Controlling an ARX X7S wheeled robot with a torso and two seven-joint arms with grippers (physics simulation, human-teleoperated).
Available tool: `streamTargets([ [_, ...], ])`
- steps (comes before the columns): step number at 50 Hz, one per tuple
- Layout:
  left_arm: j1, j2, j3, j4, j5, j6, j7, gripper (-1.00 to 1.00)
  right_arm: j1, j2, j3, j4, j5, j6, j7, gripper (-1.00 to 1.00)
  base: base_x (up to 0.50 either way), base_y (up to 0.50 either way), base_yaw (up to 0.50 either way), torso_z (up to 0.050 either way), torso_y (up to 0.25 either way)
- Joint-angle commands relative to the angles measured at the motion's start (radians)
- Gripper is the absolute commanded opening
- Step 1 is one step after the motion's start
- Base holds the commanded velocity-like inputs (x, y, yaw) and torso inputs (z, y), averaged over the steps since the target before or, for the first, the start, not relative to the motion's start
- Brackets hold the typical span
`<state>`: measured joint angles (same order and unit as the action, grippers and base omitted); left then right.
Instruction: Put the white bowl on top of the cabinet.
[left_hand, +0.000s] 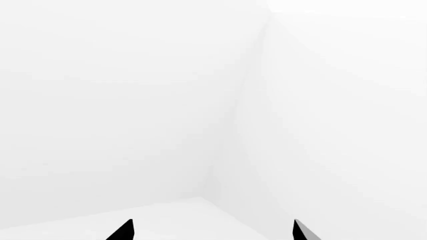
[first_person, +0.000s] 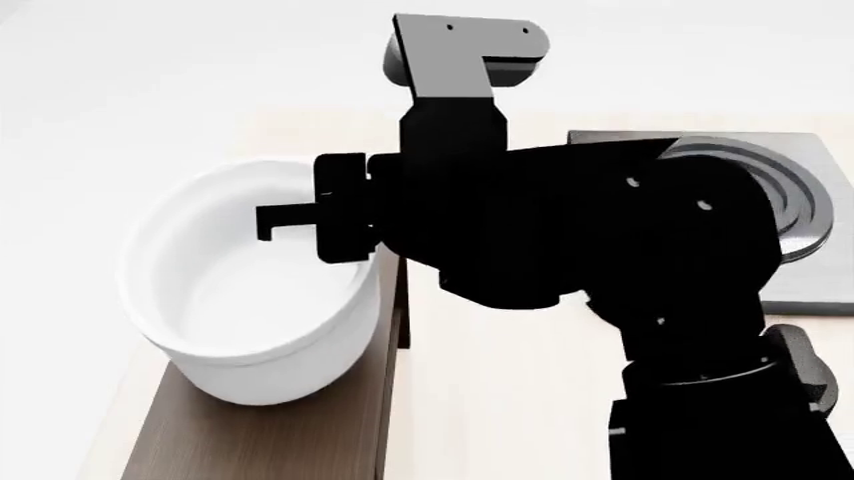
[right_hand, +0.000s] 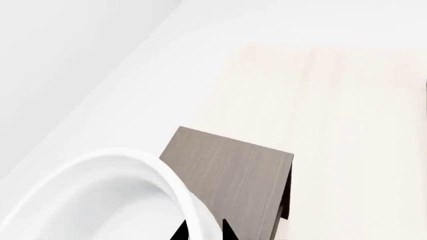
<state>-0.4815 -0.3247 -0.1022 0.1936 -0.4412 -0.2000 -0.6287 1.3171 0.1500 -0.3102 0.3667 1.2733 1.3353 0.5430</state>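
The white bowl (first_person: 247, 300) is deep and glossy and sits over the far end of the cabinet (first_person: 254, 440), leaning slightly; I cannot tell if its base rests on the wood. My right gripper (first_person: 287, 225) reaches in from the right and is shut on the bowl's rim. In the right wrist view its two black fingertips (right_hand: 227, 231) straddle the rim of the white bowl (right_hand: 133, 170), with the cabinet (right_hand: 233, 170) top stretching beyond. My left gripper (left_hand: 213, 230) is open, its tips wide apart, facing only blank white walls.
A square grey stove plate (first_person: 801, 200) with concentric rings lies at the right on the pale wooden table (first_person: 507, 400). My black right arm (first_person: 601, 250) fills the middle of the head view. White walls stand behind.
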Motion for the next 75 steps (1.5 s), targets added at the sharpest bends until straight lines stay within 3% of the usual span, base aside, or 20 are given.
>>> streamTargets([
  [1,0.0,-0.002,0.002,-0.002,-0.002,0.003,-0.001,1.0,-0.002,0.001,-0.017,0.019,-0.014,-0.046,-0.057,-1.0,0.0,0.0,0.0,0.0,0.0],
  [28,0.001,-0.004,0.007,-0.003,-0.006,0.006,-0.005,1.0,-0.023,0.011,-0.124,0.074,-0.107,-0.147,-0.172,-1.0,0.0,0.0,0.0,0.0,0.0],
  [29,0.001,-0.005,0.007,-0.003,-0.007,0.006,-0.005,1.0,-0.018,0.008,-0.12,0.089,-0.101,-0.138,-0.164,1.0,0.0,0.0,0.0,0.0,0.0],
  [47,0.001,-0.009,0.008,0.001,-0.012,0.005,-0.009,1.0,-0.033,0.046,-0.162,0.031,-0.18,-0.252,-0.201,1.0,0.0,0.0,0.0,0.0,0.0],
  [57,0.001,-0.009,0.012,-0.004,-0.011,0.009,-0.009,1.0,-0.119,0.166,-0.174,-0.213,-0.271,-0.371,-0.151,1.0,0.0,0.0,0.0,0.0,0.0],
  [75,0.001,-0.007,0.023,-0.01,-0.008,0.017,-0.008,1.0,-0.324,0.331,-0.123,-0.393,-0.381,-0.51,-0.012,1.0,0.0,0.0,0.0,0.0,0.0],
])
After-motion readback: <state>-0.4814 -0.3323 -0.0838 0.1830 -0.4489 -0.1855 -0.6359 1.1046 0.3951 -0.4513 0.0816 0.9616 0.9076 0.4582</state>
